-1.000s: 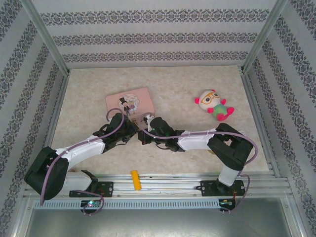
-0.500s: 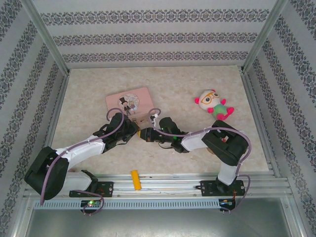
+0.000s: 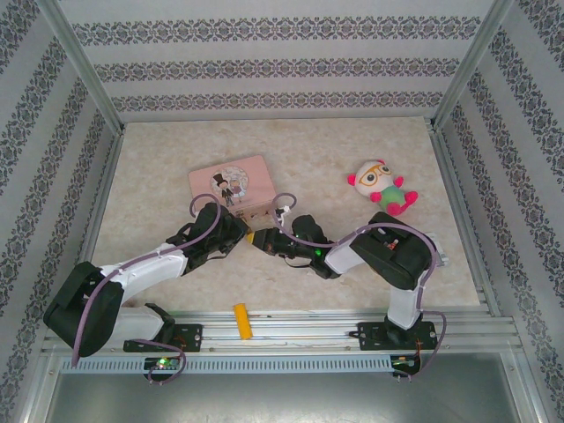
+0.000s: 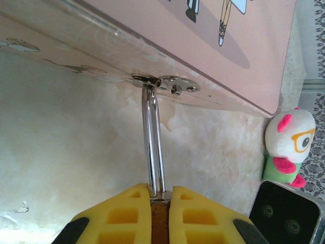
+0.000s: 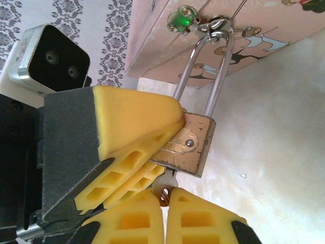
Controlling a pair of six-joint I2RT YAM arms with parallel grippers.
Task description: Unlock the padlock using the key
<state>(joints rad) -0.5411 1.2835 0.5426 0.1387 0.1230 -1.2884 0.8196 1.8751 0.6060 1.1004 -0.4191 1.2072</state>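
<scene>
1. You're working on a marbled beige table (image 3: 159,176) walled in by patterned panels (image 3: 264,66).
2. One padlock (image 5: 189,145) sits at the front of the one pink tin (image 3: 232,183), its shackle (image 4: 153,142) threaded through the tin's metal hasp (image 5: 216,25).
3. Your left gripper (image 4: 160,203) is clamped onto the padlock's body.
4. One key (image 5: 165,187) is pinched in your right gripper (image 5: 165,206), which is closed tight, with the key meeting the padlock's underside.
5. The left wrist view gives you the shackle edge-on and a brown strip of body. The right wrist view gives you the brass face and the key.
6. Farther out, the top view shows one plush toy (image 3: 383,187) and one yellow block (image 3: 241,321).
</scene>
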